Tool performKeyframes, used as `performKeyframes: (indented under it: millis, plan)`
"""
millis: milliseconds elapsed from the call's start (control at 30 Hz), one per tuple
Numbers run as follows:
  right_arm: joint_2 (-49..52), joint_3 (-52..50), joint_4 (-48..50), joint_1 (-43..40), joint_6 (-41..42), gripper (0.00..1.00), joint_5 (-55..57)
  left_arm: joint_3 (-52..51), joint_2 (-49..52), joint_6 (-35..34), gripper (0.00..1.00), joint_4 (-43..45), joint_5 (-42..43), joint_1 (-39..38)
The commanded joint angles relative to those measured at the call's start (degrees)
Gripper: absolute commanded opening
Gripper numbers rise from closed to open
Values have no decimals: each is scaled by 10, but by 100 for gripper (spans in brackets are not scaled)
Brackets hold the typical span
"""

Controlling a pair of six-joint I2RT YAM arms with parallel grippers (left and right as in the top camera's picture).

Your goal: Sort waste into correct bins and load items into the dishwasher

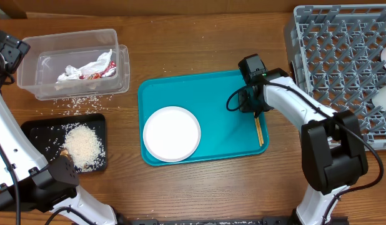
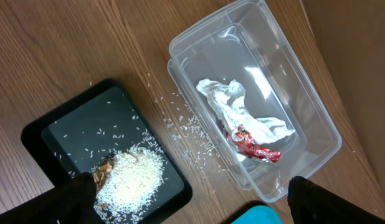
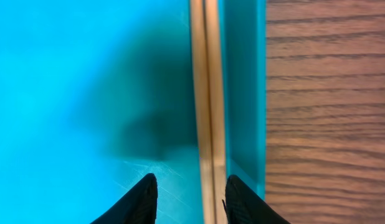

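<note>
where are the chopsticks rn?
In the overhead view the thin wooden chopsticks lie along the right inner edge of the teal plastic serving tray, right of the round white plate, under the open right hand.

Tub point(image 1: 37, 81) sits far left on the table point(image 1: 243, 187), with the napkin point(image 1: 80, 69) and wrapper point(image 1: 100, 73) in it, touching each other. Shallow tray point(image 1: 37, 128) is just in front, nearer me. It holds the rice pile point(image 1: 82, 145), with the food scrap point(image 2: 105, 167) at its edge. Loose grains point(image 1: 74, 103) lie on the table between the two. Serving tray point(image 1: 224, 134) is at centre: plate point(image 1: 172, 133) near-left on it, chopsticks point(image 1: 258, 131) along its right edge, between my right jaws. Dish rack point(image 1: 336, 56) is far right.
</note>
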Motion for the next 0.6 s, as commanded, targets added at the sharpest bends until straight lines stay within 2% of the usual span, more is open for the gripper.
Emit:
performKeyframes:
  millis: [0, 300, 567]
  plan:
    - [0, -17, 13, 2, -1, 38, -15, 1, 1, -3, 100, 1, -5, -4]
    - [15, -33, 24, 2, -5, 38, -16, 1, 1, -3, 100, 1, -5, -4]
    - [15, -33, 18, 3, -2, 35, -65, 1, 1, -3, 100, 1, -5, -4]
